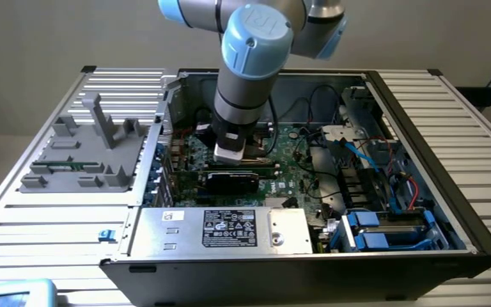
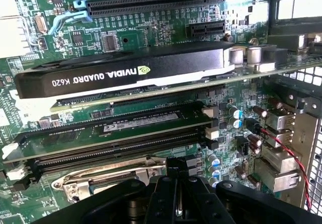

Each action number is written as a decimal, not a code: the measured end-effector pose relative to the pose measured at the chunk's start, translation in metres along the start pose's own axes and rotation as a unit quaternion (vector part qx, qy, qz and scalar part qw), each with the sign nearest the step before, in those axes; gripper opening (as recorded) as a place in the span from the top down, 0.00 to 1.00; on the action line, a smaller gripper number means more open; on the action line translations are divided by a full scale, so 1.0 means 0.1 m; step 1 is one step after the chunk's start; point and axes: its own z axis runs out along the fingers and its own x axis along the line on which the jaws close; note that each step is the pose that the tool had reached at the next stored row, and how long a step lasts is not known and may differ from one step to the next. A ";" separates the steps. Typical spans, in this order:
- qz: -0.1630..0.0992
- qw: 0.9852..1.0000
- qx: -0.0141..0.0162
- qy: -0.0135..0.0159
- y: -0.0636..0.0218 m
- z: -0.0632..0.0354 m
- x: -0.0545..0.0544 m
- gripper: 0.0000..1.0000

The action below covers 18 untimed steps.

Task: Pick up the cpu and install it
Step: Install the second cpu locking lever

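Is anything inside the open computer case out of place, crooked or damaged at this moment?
Nothing stands out. The graphics card sits level in its slot, the memory stick lies straight in its own, and the red wire runs loose but unbroken. The gripper is shut above the metal socket frame.

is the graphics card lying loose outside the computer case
No, the graphics card stands seated in a slot on the green motherboard, inside the case.

Matt black plastic graphics card [image 2: 126, 73]
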 end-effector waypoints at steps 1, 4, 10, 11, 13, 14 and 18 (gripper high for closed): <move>0.000 1.000 0.000 0.000 -0.002 0.004 0.00 0.89; 0.000 1.000 0.000 0.000 0.000 0.014 -0.01 0.89; 0.000 1.000 0.000 0.000 0.005 0.041 0.00 0.89; 0.000 1.000 0.000 0.000 0.004 0.045 0.00 0.89; 0.000 1.000 0.000 0.000 0.002 0.051 0.00 0.89; 0.000 1.000 0.000 0.000 0.000 0.055 0.00 0.89; 0.000 1.000 0.000 0.000 -0.006 0.064 0.00 0.89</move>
